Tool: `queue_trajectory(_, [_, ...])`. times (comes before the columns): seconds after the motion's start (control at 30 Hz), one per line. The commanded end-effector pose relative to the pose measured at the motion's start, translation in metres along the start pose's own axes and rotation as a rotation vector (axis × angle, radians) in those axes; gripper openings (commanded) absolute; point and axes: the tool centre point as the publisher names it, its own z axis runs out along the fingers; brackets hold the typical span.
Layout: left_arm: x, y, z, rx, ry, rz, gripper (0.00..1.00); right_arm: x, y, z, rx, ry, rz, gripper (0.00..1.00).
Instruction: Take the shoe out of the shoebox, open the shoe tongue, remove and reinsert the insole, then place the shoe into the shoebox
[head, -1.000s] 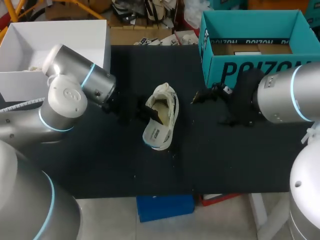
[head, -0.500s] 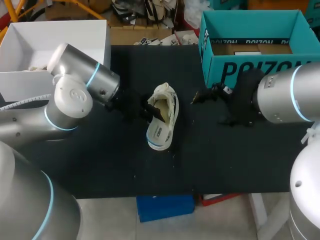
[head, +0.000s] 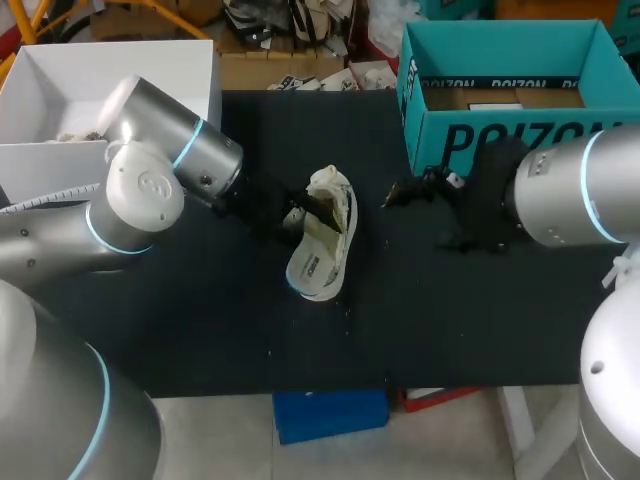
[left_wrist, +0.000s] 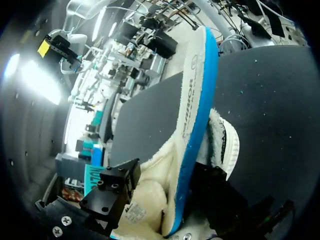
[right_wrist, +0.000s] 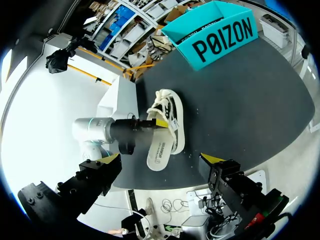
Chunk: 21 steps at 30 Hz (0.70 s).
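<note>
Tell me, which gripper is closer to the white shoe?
Left. The left gripper is right at the shoe, clamped on it at its opening; the right gripper sits apart, open, beside the teal shoebox.

Even, bright light falls from overhead on the shoe (head: 322, 235), and its cream upper stands out against the matte black surface (head: 200, 320), which swallows almost every shadow. Beside the shoe, the dark left claw (head: 300, 215) nearly merges with that black. The left arm (head: 150, 190) behind it carries a soft sheen on its silver casing. In the left wrist view, hard glare burns beyond the shoe's sole and deep shadow lies under it. In the right wrist view, the surface around the shoe looks paler grey.
</note>
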Motion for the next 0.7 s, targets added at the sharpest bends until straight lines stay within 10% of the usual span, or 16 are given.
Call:
queue_trajectory(0.03, [0.001,-0.011,-0.008,0.006,0.006,0.010,0.52,0.001,-0.001,0.000,-0.004,-0.004,0.001,1.00])
queue_trajectory(0.7, [0.005,-0.038,-0.017,0.052,0.033,0.062,0.46,0.001,-0.001,0.000,-0.004,-0.004,0.001,1.00])
